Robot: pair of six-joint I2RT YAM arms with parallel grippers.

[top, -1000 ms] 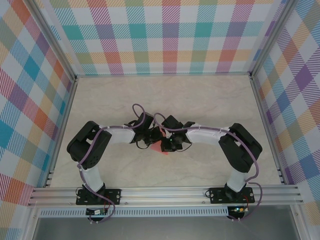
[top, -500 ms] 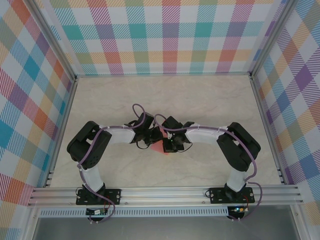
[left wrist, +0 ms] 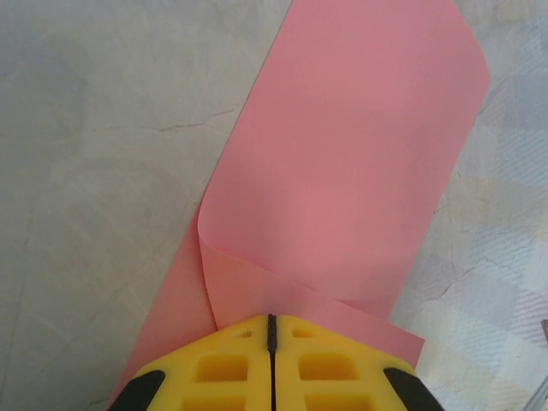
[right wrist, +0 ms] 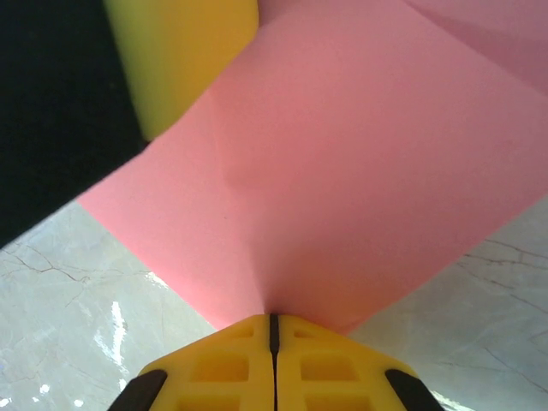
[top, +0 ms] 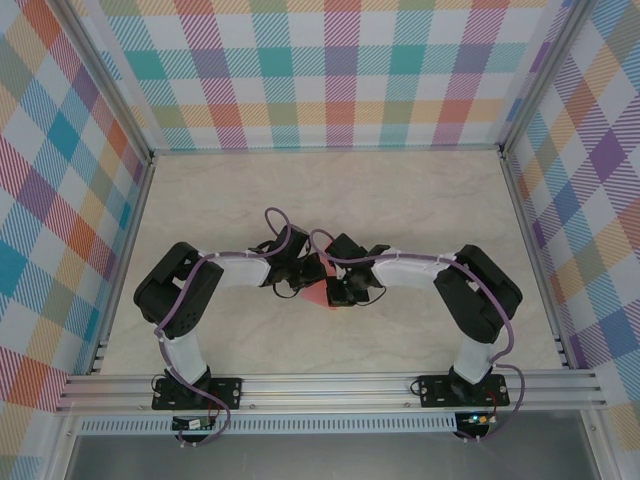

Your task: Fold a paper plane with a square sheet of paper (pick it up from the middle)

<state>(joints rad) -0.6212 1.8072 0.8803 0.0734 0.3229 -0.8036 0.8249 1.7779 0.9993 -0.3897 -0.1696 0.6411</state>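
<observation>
Paper sheet point(left wrist: 342, 171) clamped in left claw point(left wrist: 271, 320) and right claw point(right wrist: 272, 318), curling ahead of them; early fold, most creasing left.

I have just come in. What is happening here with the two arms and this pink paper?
Two robot arms are working on a thin salmon-pink sheet of paper near the middle of a pale marble-patterned table. The left gripper is shut on the paper where one layer curls over in a soft, unpressed fold. The right gripper is shut on a corner of the same sheet. The paper is only partly folded and is not yet a plane.
</observation>
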